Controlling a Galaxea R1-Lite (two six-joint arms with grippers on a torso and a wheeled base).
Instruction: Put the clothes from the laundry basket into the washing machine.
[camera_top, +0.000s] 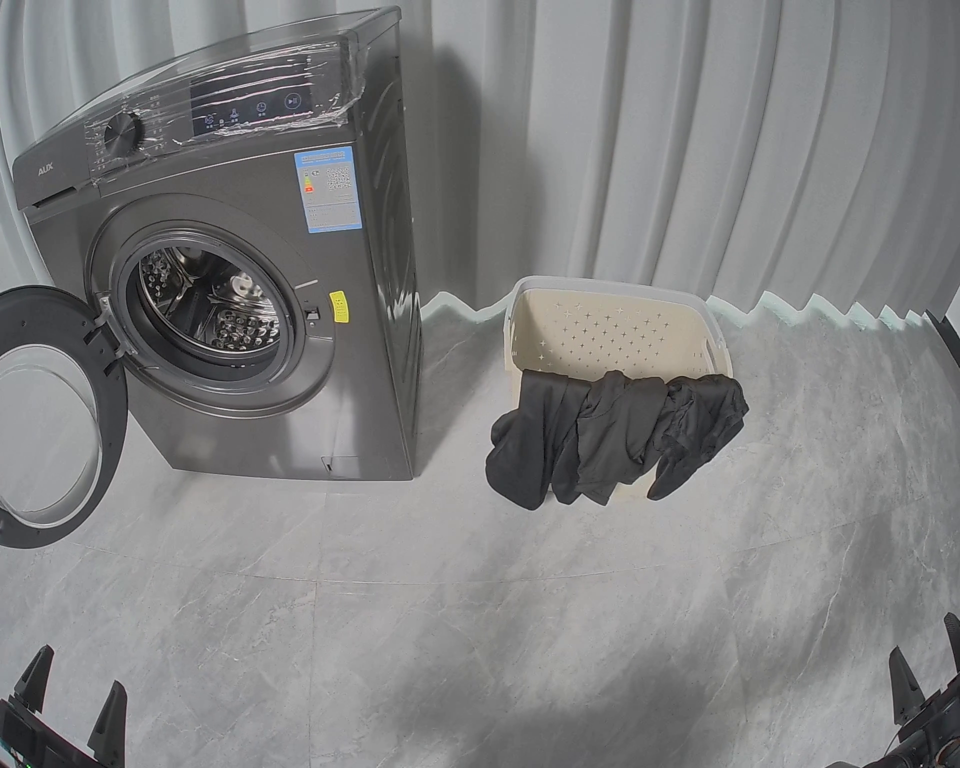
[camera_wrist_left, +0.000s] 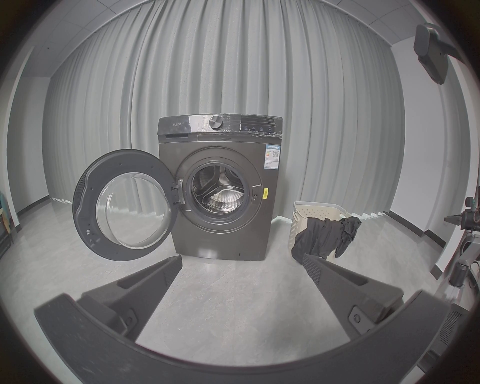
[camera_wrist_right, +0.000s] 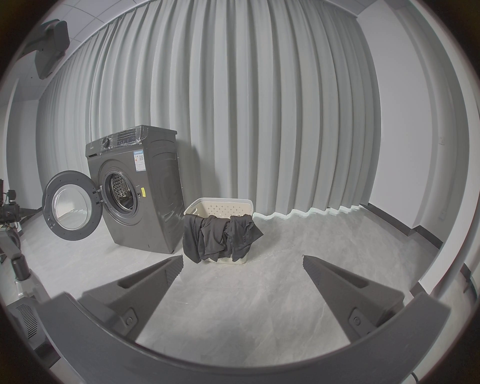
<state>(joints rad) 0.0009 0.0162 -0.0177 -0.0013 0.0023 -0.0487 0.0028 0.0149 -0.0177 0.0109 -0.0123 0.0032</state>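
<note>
We see dark clothes (camera_top: 615, 435) draped over the basket's (camera_top: 610, 330) front rim, beside the washer (camera_top: 365, 320), its door (camera_top: 60, 310) swung open. Left gripper (camera_top: 78, 672) and right gripper (camera_top: 925, 640) hang low, fingers spread, empty.

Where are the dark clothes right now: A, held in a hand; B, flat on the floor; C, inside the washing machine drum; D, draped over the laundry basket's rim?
D: the dark clothes hang over the near rim of the laundry basket, beside the open washing machine.

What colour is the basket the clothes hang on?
The basket is cream with small holes in its walls, best seen in the head view.
</note>
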